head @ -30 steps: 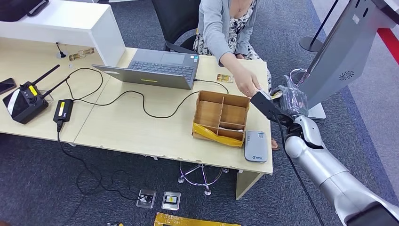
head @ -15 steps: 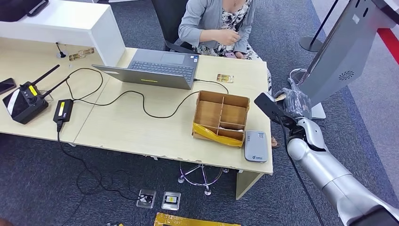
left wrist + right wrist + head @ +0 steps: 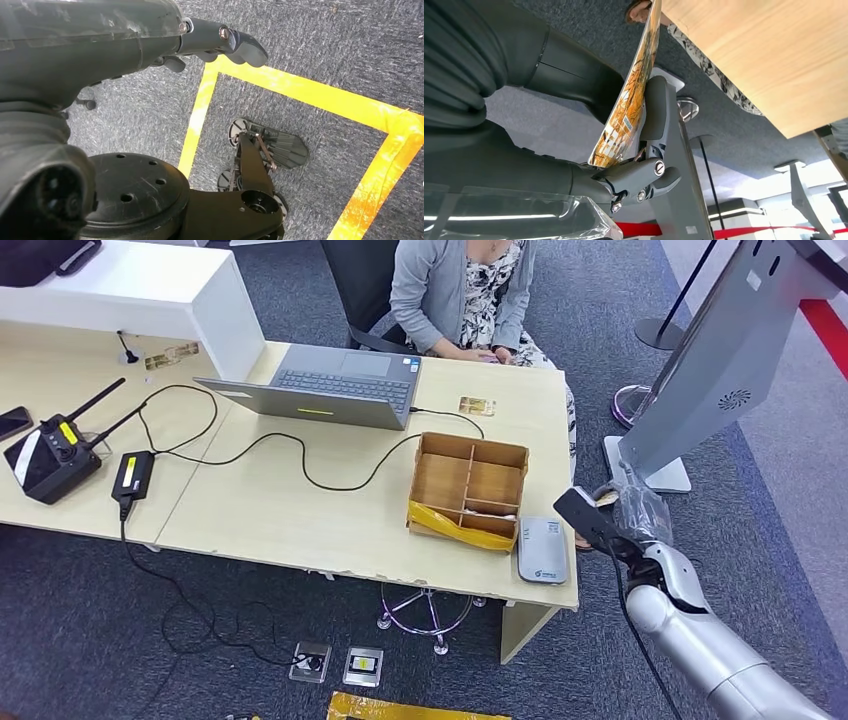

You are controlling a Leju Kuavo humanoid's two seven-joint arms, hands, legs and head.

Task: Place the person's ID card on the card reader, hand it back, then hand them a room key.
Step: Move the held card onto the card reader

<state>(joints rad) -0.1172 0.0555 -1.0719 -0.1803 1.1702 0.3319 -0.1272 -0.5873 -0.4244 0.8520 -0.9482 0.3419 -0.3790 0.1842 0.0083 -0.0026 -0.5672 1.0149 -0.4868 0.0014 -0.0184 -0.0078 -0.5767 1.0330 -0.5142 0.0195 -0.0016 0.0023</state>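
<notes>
Bright even light, soft shadows, sharp

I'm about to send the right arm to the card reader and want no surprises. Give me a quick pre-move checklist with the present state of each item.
1. Card in right hand: ok, the ID card is pinched between thumb and fingers.
2. Card reader top free: ok, nothing lies on it; it sits at the table's near right corner.
3. Path from hand to reader: ok, the hand hangs just off the table edge, beside the reader.
4. Cardboard box clearance: cannot tell, it stands right next to the reader.
5. Person out of the way: ok, hands are held near the body at the far edge.
6. Left hand: ok, hanging over the floor, holding nothing.
</notes>
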